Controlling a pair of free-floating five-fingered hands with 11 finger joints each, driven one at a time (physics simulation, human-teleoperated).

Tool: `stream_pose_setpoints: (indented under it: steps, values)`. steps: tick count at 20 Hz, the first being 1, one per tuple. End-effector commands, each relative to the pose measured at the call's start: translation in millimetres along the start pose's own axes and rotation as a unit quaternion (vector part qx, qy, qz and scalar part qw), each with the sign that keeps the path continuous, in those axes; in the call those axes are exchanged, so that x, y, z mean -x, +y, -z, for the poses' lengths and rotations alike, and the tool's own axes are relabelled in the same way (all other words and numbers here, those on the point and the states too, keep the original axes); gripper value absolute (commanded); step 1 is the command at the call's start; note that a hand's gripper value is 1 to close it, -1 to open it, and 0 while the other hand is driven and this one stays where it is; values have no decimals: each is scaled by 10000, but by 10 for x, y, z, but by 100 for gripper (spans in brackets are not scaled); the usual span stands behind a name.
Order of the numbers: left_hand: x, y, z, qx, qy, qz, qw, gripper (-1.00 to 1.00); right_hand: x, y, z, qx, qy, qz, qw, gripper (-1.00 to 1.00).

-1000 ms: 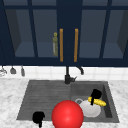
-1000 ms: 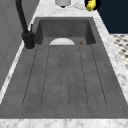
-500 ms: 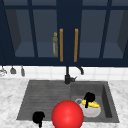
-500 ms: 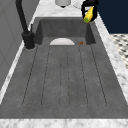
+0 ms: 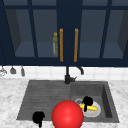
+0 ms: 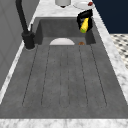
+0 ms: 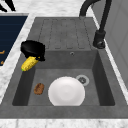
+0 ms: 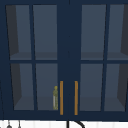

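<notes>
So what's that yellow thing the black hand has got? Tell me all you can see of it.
It looks like a corn cob: yellow, bumpy, with a greenish tip. The right hand is curled round its upper end, so it hangs tilted, tip down, in the air above the sink basin near the front wall. Below it lie a white plate and a small brown item; it touches neither.

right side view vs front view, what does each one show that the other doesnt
Right side view alone: a small brown thing on the basin floor beside the white plate.

Front view alone: a big red ball and the wall cabinet with a green bottle behind its glass.

Both: the left hand at the sink's front edge, the right hand curled round a yellow corn cob above the basin, the plate, the drain, and the black faucet.
</notes>
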Motion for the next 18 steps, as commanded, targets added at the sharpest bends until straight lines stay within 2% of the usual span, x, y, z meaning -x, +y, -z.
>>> stream_pose_setpoints:
  steps: [1,15,18]
  values:
    - [0,0,0,0,0,0,10000,0,89,118,198,-127,-424,-129,9989,100]
    - [0,0,0,0,0,0,10000,0,531,476,1026,-474,-625,-38,9969,100]
    - [0,0,0,0,0,0,10000,0,606,684,1267,-481,-590,-260,9968,100]
